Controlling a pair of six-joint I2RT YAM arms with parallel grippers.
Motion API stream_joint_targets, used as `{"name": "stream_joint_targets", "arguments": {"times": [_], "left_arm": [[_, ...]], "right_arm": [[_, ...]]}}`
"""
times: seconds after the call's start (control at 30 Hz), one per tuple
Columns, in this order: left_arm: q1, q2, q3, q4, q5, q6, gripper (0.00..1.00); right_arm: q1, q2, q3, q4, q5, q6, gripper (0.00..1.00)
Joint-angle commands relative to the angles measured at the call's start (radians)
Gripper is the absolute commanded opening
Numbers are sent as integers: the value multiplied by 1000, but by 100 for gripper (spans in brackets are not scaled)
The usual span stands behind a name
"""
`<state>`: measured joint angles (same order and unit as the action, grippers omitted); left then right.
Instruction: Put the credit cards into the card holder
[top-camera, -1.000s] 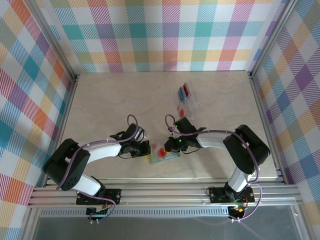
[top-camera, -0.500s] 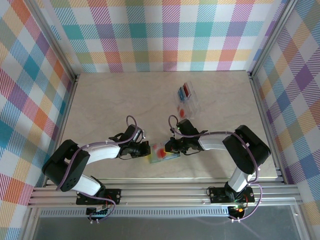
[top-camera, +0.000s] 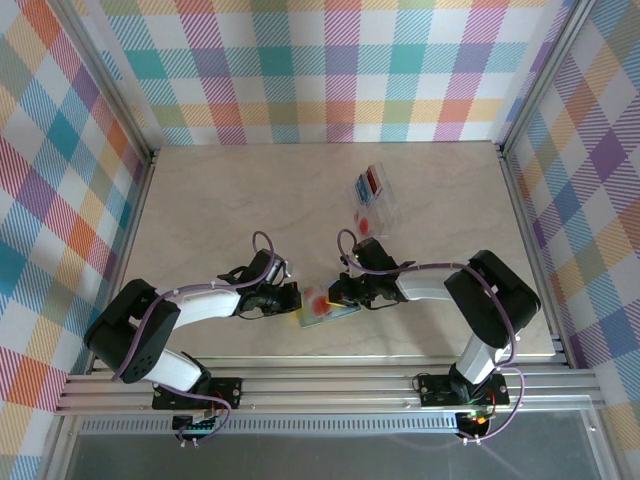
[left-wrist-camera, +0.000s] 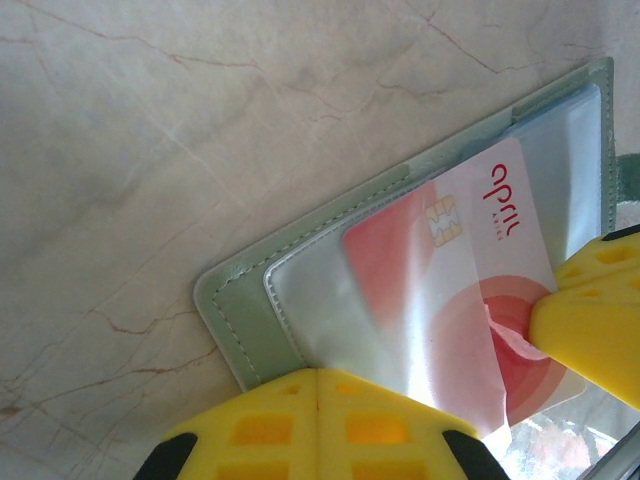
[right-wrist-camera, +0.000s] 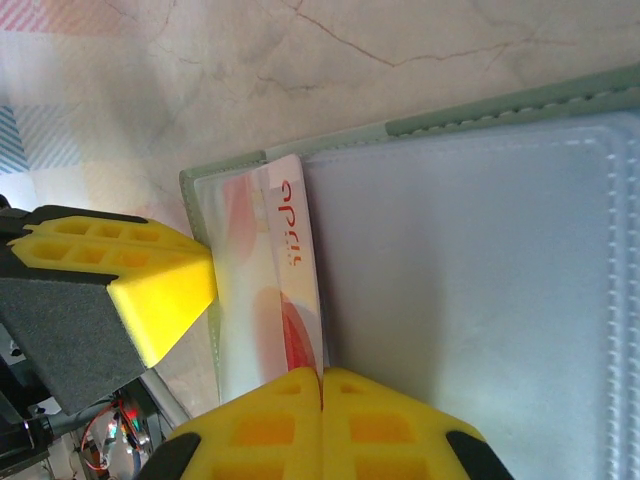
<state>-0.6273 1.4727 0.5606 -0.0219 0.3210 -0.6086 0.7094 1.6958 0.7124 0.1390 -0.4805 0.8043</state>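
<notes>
The sage-green card holder (top-camera: 338, 314) lies open on the table near the front, its clear inner pockets up (left-wrist-camera: 250, 310) (right-wrist-camera: 450, 118). A pale credit card (left-wrist-camera: 470, 270) with an orange-red round mark sits partly under the clear pocket film. My right gripper (right-wrist-camera: 321, 372) is shut on this card's (right-wrist-camera: 293, 240) trailing edge, and the card runs edge-on into the seam between its fingers. My left gripper (left-wrist-camera: 318, 372) is shut, its tips pressed on the holder's near corner. In the top view the left gripper (top-camera: 294, 300) and the right gripper (top-camera: 338, 293) face each other across the holder.
A clear plastic rack (top-camera: 375, 202) stands behind the right arm, with a red card (top-camera: 371, 183) and a blue one upright in it. Aluminium frame rails and checked walls close in the table on all sides.
My right gripper has shifted slightly left with the card, toward the left gripper. The left gripper and the holder have stayed put.
</notes>
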Motion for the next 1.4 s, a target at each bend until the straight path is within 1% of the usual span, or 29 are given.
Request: {"name": "stream_joint_targets", "arguments": {"times": [0.0,0.37,0.5,0.63,0.77,0.8,0.93,1.03,1.1,1.23,1.37], "left_arm": [[-21,66,-36,-35,-40,24,0],[-29,80,-29,-32,-42,21,0],[-30,82,-24,-31,-41,21,0],[-31,84,-21,-29,-37,20,0],[-31,87,-12,-24,-20,15,0],[-31,88,-9,-24,-16,14,0],[-30,91,4,-28,3,13,0],[-29,81,10,-32,13,9,0],[-27,69,13,-39,19,9,0],[-19,42,26,-65,27,12,0],[0,11,31,-72,63,12,2]], "right_arm": [[12,27,-4,28,25,15,0],[59,27,4,43,26,11,0],[89,30,26,-12,63,-21,0],[106,35,40,-38,74,-48,1],[127,45,85,-117,93,-112,2],[127,40,88,-135,101,-122,4],[127,7,98,-192,124,-153,27],[127,-22,101,-228,139,-171,40],[127,-40,106,-253,147,-185,45],[127,-68,129,-313,168,-215,50],[127,-103,144,-376,230,-238,51]]}}
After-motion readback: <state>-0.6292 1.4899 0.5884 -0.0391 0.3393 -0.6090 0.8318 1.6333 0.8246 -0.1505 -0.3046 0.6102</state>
